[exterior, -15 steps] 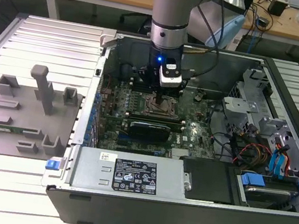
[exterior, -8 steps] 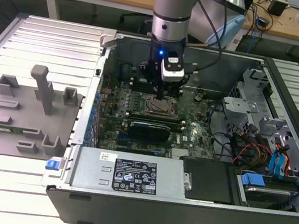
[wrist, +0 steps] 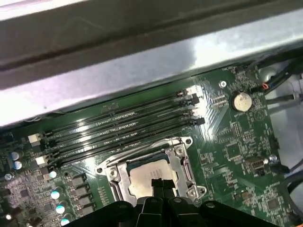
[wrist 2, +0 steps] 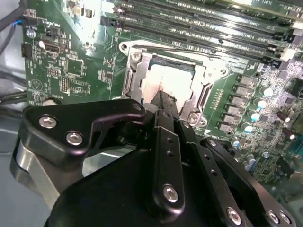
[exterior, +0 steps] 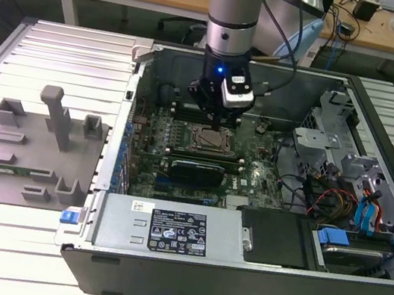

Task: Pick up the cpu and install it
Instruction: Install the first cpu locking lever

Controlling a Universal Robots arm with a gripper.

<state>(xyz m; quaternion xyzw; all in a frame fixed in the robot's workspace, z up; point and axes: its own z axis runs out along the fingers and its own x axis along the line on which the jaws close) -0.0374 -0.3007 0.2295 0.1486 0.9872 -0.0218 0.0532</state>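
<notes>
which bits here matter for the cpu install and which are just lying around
In the job:
- cpu, in the socket
- end effector, over the cpu
- motherboard

Lying about:
- grey fixture plate
- power supply
- drive cables

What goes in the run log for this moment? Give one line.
task: install cpu | gripper: shut, tips over cpu | cpu: in socket | contact: cannot tell | site: motherboard in case
</notes>
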